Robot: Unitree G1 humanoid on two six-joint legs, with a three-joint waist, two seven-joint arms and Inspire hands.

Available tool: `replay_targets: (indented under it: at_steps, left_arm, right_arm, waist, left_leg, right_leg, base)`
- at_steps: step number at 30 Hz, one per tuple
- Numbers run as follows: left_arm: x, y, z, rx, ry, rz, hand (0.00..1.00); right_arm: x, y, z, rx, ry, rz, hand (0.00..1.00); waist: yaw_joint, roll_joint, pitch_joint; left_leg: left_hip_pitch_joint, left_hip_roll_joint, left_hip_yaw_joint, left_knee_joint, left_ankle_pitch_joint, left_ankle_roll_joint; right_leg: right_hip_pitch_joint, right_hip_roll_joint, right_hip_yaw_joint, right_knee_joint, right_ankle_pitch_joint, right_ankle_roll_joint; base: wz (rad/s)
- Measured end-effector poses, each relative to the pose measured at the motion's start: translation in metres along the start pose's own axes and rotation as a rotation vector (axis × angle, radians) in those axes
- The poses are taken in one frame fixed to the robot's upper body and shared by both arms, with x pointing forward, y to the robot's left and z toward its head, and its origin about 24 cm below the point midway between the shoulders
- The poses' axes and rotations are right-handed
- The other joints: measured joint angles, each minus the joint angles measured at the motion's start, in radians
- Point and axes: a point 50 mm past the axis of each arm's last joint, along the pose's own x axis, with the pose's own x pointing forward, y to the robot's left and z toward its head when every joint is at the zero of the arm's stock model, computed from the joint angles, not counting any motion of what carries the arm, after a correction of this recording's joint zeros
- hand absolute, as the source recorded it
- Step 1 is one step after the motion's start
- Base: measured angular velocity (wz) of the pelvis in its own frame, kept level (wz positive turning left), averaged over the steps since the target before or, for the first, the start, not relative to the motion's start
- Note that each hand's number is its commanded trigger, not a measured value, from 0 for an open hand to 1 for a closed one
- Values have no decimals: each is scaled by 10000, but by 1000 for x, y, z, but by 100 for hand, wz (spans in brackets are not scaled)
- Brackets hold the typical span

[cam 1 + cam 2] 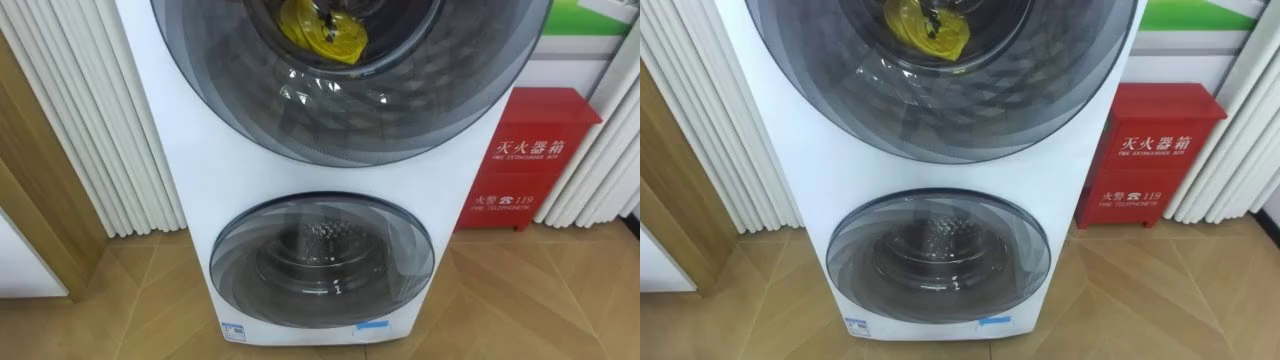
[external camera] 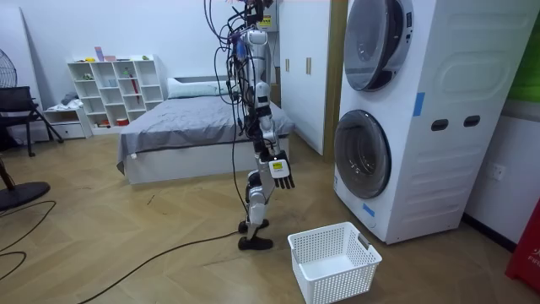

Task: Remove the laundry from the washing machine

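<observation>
The yellow cloth (image 1: 322, 35) lies inside the upper drum of the stacked washing machine (image 2: 439, 169), behind its round door (image 1: 400, 110), which stands ajar. The right hand (image 2: 281, 171) hangs at the robot's side, fingers relaxed and empty, well below and apart from the cloth. A white basket (image 2: 333, 262) stands on the floor near the robot's feet.

Ahead of the right hand (image 2: 281, 171) and well above it, the upper door (image 1: 350, 110) runs off the top of the eye views, so you get just its lower arc. The yellow cloth (image 1: 325, 35) behind that glass is clipped too, so you cannot tell what garment it is. Farther beyond the hand and lower, the red box (image 2: 527, 253) is cut by the room view's right edge.
</observation>
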Motion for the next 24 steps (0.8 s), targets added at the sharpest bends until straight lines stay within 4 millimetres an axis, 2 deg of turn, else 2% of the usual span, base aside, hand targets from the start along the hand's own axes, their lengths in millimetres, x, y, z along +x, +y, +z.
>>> replay_targets:
  at_steps: [14, 18, 21, 23, 24]
  left_arm:
    - [1, -3, 8, 353, -295, 29, 0]
    - [1, -4, 9, -75, -373, 7, 0]
    - [2, -4, 13, -107, -498, -47, 0]
    - [2, -1, 16, 19, -656, -141, 0]
    - [2, 0, 17, 43, -678, -158, 0]
  right_arm:
    - [0, 2, 1, 67, -191, 60, 0]
    - [2, 4, 9, 83, -415, 95, 0]
    - [2, 10, 33, 397, -1323, 253, 0]
    - [-7, 28, 89, 315, -3623, 981, 0]
    - [-11, 33, 104, 199, -4271, 1215, 0]
  waist:
    - [9, -11, -5]
    - [-9, -52, 9]
    - [-2, -104, 48]
    - [-4, -155, 115]
    - [-7, -165, 118]
  left_leg:
    - [4, 0, 2, -36, 0, 0]
    - [11, 0, 2, -11, 2, 2]
    - [9, 1, 7, 29, 3, 2]
    - [-16, 2, 108, 77, 8, 7]
    - [-5, 2, 112, 96, 9, 7]
  right_leg:
    - [48, -1, -64, 1, 0, 0]
    - [66, 1, 16, -6, 0, 0]
    - [54, -12, -87, -4, -1, 1]
    - [7, -8, 58, -8, -1, 1]
    - [26, -5, 80, -13, -1, 1]
  base:
    - [0]
    - [0]
    - [-2]
    - [-17]
    - [-10]
